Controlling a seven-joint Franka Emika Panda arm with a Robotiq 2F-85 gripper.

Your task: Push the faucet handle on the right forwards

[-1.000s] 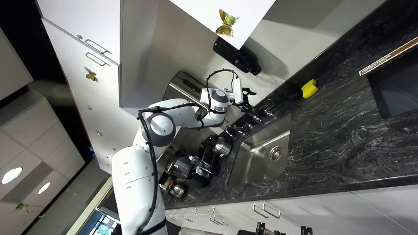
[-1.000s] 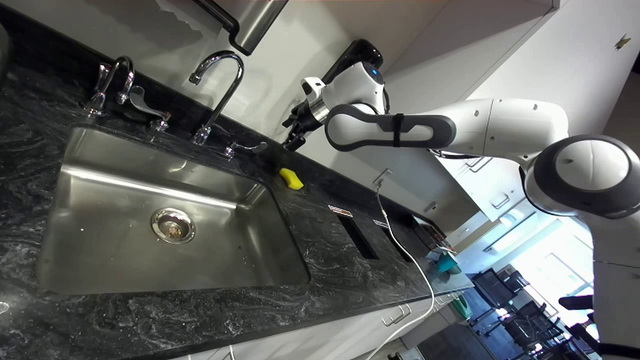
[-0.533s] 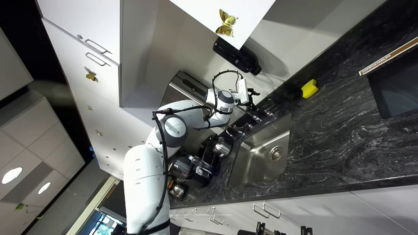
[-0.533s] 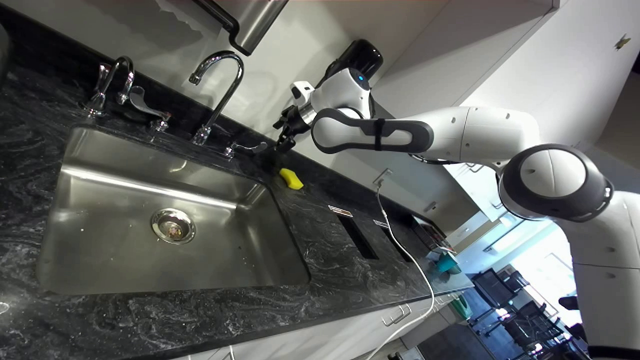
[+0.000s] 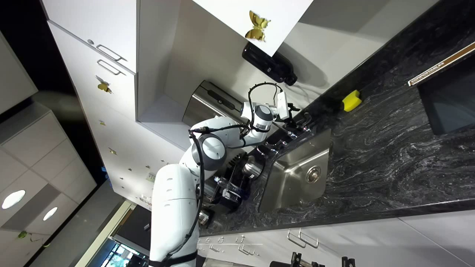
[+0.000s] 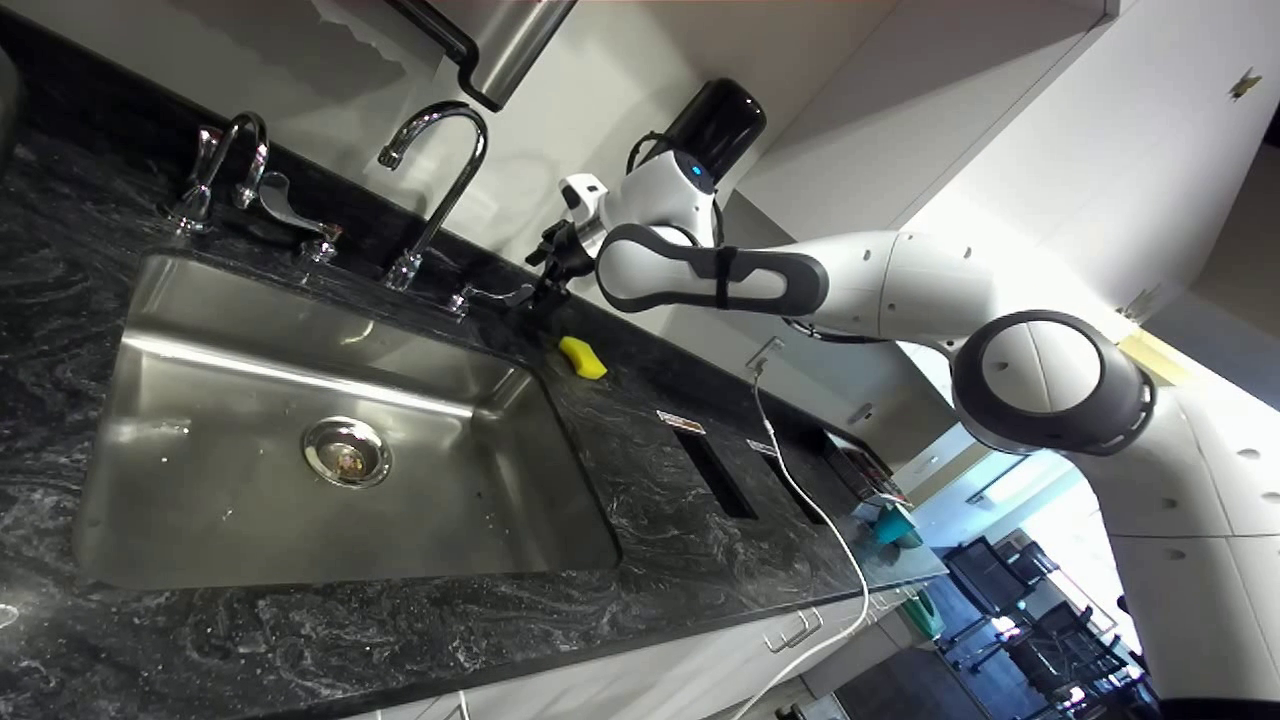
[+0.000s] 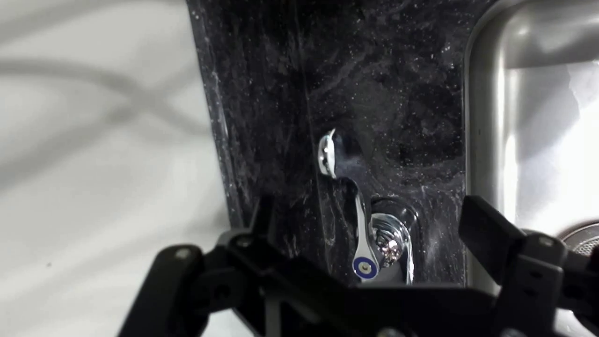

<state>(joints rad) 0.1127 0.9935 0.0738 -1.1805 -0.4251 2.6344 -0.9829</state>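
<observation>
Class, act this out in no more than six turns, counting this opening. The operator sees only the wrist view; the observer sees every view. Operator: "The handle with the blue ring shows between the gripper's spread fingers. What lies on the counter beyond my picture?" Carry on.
Observer: In both exterior views, a yellow object lies on the counter, further along than the tip of the blue-ringed handle.
Operator: I see no spout. Where is it?
Observer: In an exterior view, a tall curved spout rises between your handle and a second handle.
Operator: Is anything higher up than the gripper?
Observer: Yes, a black container, seen in both exterior views.
</observation>
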